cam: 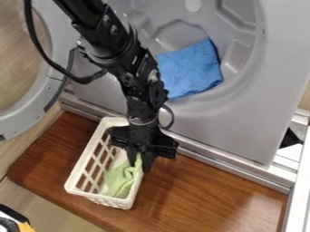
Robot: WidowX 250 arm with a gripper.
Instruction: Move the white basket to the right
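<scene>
Observed white basket [112, 200] on brown wooden board [200, 195], left of centre, with green cloth [120, 179] inside. Noted black gripper [140, 163] at basket's right wall, with jaws slightly parted astride it; cannot tell whether pinching. Logged blue cloth [191, 68] beyond, in grey machine [242, 122].

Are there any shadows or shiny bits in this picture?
In the camera view, a soft dark patch, probably a shadow, lies on the brown wood just right of the white basket, near the gripper; the wood has a gentle sheen; lighter and darker greys shade the hollow behind the blue cloth.
</scene>
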